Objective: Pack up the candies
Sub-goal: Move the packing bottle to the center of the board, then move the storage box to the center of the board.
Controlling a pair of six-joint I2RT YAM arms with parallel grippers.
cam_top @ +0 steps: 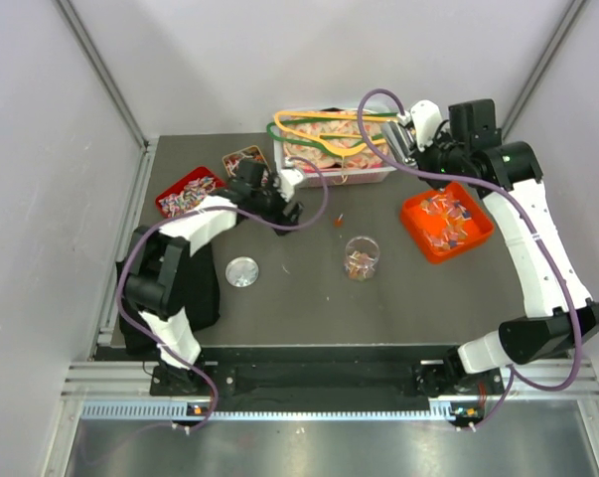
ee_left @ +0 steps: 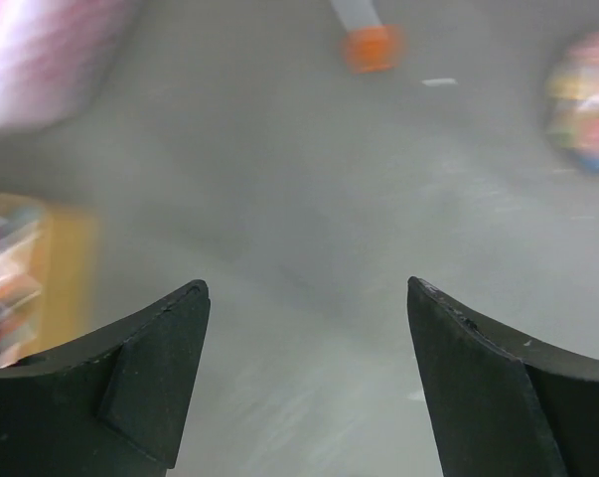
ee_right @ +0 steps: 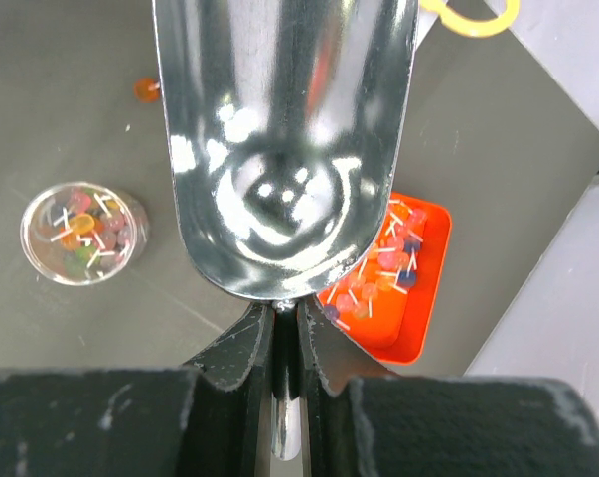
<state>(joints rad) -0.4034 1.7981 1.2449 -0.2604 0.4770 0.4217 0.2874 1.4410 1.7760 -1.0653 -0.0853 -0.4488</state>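
The candies are small lollipops in mixed colours. Some lie in an orange tray (cam_top: 446, 221), seen also in the right wrist view (ee_right: 403, 288). Others fill the bottom of a clear cup (cam_top: 361, 257) (ee_right: 83, 236) at the table's middle. More lie in a red tray (cam_top: 188, 192) at the left. My right gripper (cam_top: 410, 141) (ee_right: 284, 313) is shut on the handle of an empty metal scoop (ee_right: 284, 139), held above the table near the orange tray. My left gripper (cam_top: 287, 207) (ee_left: 309, 298) is open and empty, low over bare table between the red tray and the cup.
A white bin (cam_top: 334, 159) with coloured hangers stands at the back. A small brown tray (cam_top: 244, 159) sits beside it. A round clear lid (cam_top: 242, 270) lies near the left arm. One loose orange candy (cam_top: 339, 221) (ee_left: 371, 47) lies on the table.
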